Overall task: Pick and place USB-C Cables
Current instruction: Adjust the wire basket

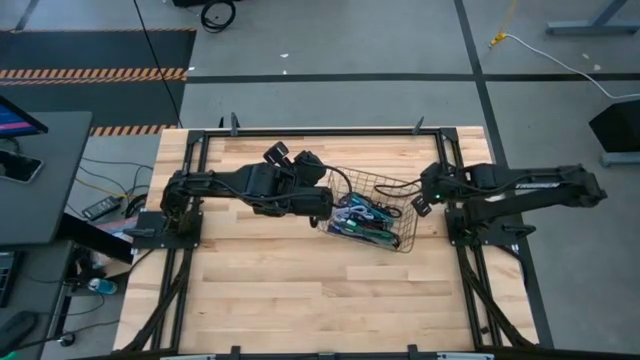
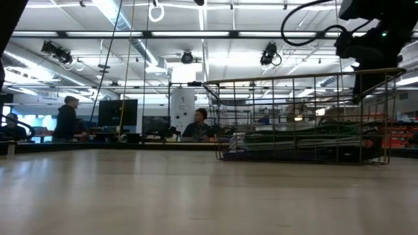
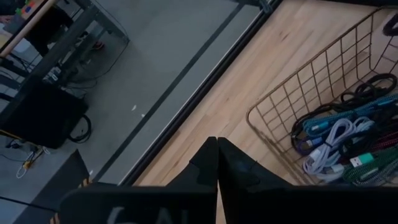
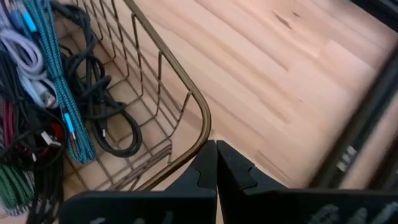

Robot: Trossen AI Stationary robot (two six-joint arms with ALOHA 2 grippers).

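- Seen from above: pale wooden tabletop (image 1: 300, 300) inside a black frame, with two dark arms reaching inward from opposite sides toward a wire basket (image 1: 392, 186) near the middle.
- Left arm stretched level from its base at the left edge, forearm pointing right, ending at the left claw (image 1: 325, 200) just beside the basket's left rim.
- Left claw (image 3: 217, 152) fingers pressed together, pinching nothing, hanging over bare wood just outside the basket corner.
- Right arm stretched level from the right edge, elbow folded, ending at the right claw (image 1: 418, 207) just beside the basket's right rim.
- Right claw (image 4: 216, 155) fingers pressed together, empty, poised by the basket's rounded corner.
- USB-C cables (image 1: 362, 220) piled inside the basket, toward its near side: white, teal, blue, green, purple and black bundles tangled together.
- From the tabletop-level camera: basket (image 2: 300, 81) standing on the wood to the right, cables (image 2: 300, 138) lying low across its floor.
- Beyond the tabletop, a workshop with people seated and standing at desks.
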